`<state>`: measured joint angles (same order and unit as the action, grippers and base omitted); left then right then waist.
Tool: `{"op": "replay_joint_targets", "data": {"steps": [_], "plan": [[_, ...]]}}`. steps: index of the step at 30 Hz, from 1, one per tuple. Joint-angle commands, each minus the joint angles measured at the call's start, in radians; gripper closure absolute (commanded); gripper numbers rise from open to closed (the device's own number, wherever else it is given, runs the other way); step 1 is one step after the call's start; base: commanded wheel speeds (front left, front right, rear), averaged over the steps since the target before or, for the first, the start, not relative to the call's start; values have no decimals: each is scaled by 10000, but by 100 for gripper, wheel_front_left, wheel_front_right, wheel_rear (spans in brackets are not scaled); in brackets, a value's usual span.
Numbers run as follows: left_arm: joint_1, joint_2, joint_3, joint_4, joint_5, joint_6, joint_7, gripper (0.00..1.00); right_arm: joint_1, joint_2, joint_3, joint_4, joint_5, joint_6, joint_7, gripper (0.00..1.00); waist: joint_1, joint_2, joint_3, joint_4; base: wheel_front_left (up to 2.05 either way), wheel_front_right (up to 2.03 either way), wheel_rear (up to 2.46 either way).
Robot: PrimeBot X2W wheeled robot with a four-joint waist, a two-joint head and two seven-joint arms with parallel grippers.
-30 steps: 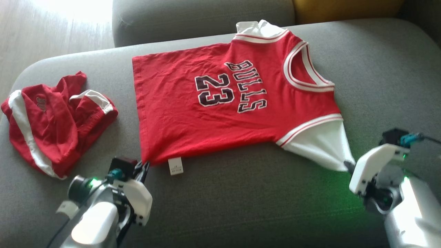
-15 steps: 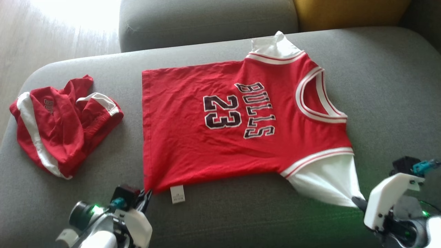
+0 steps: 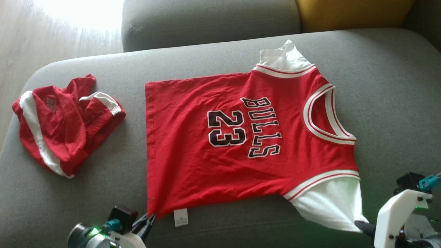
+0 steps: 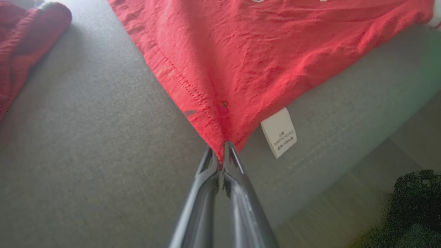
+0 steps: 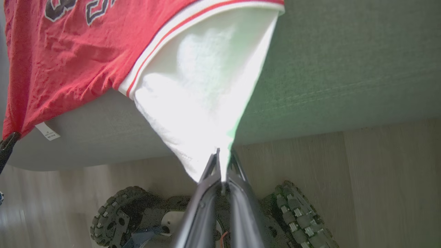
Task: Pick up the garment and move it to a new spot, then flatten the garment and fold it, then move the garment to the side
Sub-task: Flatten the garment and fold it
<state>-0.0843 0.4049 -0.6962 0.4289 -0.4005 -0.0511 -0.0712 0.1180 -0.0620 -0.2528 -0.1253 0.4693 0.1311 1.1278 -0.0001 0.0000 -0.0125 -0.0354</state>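
- The red jersey lies spread flat on the grey sofa seat. Its "BULLS 23" print faces up, with the hem to the left and the neck opening to the right.
- The left gripper is at the near left. Its jaws are closed on the jersey's near left hem corner, and the cloth draws to a point at the fingertips.
- A white label sticks out from the jersey's near edge, just right of that corner, and lies on the seat.
- The right gripper is at the near right. Its jaws are pinched on the tip of the near white sleeve, which is pulled into a taut triangle past the seat's near edge.
- The far sleeve, also white, sits bunched at the jersey's far edge.
- A crumpled red cloth with white stripes lies on the left of the seat, well apart from the jersey.
- Beyond the seat are a grey back cushion and, to its right, a yellow cushion. The wooden floor shows at the far left.
- In the right wrist view, knobbly wheels stand on the floor below the seat's near edge.
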Motion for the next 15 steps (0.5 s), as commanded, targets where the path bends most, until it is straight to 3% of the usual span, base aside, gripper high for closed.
{"op": "replay_joint_targets", "data": {"steps": [1,15], "plan": [[-223,365,404,-379,-94,69,41,100,-184,-152,141,-485,100,-4,98,100,1,0,-5,20,0,0,0],[986,1316,567,-2774,-605,555,1188,100,359,-467,97,-1213,696,-4,888,100,1,0,28,90,0,0,0]]}}
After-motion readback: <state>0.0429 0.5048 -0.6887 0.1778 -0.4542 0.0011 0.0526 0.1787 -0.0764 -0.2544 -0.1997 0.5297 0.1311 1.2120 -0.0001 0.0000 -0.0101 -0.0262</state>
